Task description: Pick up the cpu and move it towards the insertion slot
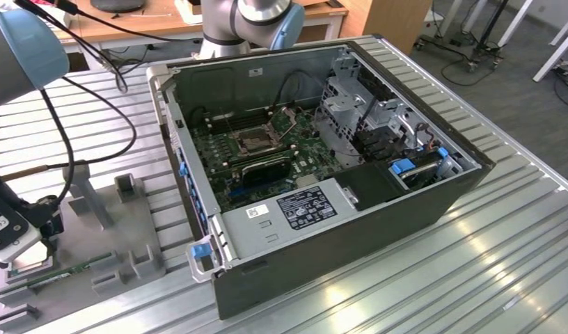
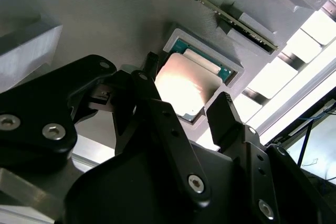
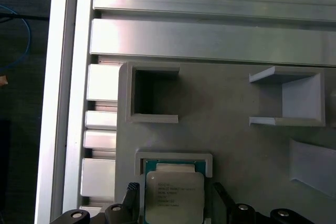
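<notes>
Well, we see the pincer (image 2: 187, 80) spread wide, its two black fingers (image 2: 226, 111) standing one on each side of the cpu (image 3: 174, 199). In the first wrist view a small gap shows at each edge, so nothing is held. We find the cpu lying flat, pale face up, in a square recess of the grey plastic holder (image 3: 231, 140) on the table (image 1: 507, 229), at the exterior view's near left. The insertion slot (image 1: 255, 142) sits well apart, on the green board (image 1: 209, 149) inside the open computer case (image 1: 358, 250)
</notes>
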